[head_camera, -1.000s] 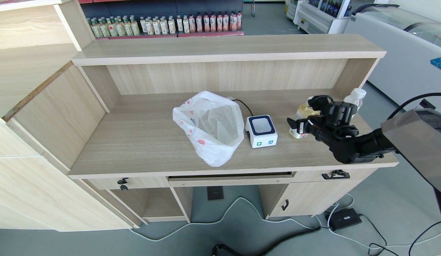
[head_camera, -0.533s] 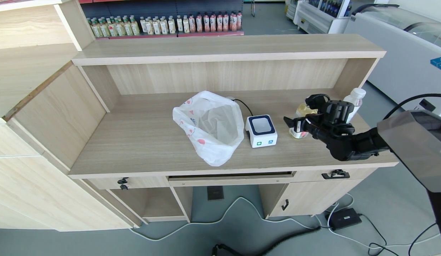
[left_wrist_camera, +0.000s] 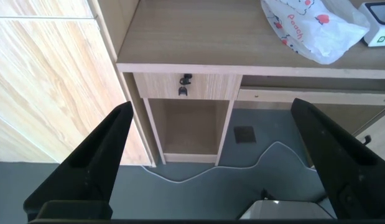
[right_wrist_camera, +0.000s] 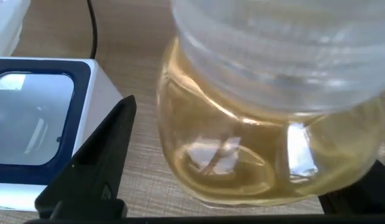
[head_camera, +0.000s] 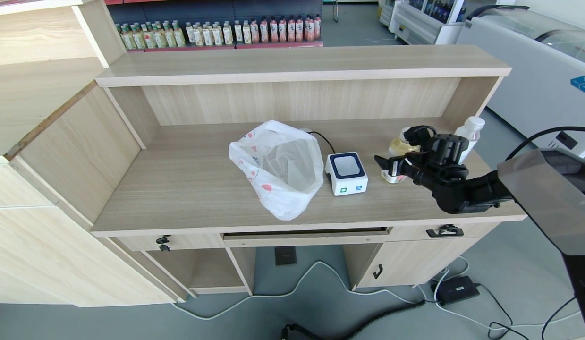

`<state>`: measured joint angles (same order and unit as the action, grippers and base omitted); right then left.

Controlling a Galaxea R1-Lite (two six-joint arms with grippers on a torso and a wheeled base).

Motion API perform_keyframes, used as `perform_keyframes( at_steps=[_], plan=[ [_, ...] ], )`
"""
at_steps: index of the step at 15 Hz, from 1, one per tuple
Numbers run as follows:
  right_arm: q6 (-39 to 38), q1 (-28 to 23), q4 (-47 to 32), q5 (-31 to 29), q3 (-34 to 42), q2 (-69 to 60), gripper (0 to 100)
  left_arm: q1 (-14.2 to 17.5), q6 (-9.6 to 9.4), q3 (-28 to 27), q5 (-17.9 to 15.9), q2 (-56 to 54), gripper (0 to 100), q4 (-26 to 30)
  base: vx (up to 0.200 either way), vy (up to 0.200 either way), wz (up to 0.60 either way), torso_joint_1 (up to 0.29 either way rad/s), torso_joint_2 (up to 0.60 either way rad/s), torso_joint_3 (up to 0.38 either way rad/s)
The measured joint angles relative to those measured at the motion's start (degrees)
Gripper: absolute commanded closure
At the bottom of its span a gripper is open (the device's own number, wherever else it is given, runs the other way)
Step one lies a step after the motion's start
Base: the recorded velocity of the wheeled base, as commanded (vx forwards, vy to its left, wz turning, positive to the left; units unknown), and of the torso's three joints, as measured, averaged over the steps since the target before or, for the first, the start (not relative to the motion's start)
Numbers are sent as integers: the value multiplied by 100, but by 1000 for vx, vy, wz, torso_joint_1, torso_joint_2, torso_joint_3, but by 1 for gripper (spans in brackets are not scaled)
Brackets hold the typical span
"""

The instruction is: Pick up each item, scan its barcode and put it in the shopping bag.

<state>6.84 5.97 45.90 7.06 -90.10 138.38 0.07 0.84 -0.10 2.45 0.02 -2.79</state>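
Progress barely started | white plastic shopping bag (head_camera: pixel 278 165) looks empty | right claw (right_wrist_camera: pixel 220 193) spread around clear yellow-liquid bottle (head_camera: pixel 400 147) | left claw (left_wrist_camera: pixel 211 165) spread too | scan and bagging all to go

Right gripper (head_camera: pixel 395 156) over one second: it has drifted slightly toward the scanner (head_camera: pixel 346 174) ahead of its fingertips and a little deeper over the counter (head_camera: pixel 188 189), the arm following. The gap between its leading finger and the scanner has narrowed. The bottle (head_camera: pixel 400 146) between its fingers has barely shifted.
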Motion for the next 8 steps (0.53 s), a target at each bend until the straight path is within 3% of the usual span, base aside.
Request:
perform_keyframes(
  at_steps=[8],
  plan=[
    [9,-201,11,9,118,-91,100,0,2,0,-2,0,0,1,0,0,0,0,0,0]
  ],
)
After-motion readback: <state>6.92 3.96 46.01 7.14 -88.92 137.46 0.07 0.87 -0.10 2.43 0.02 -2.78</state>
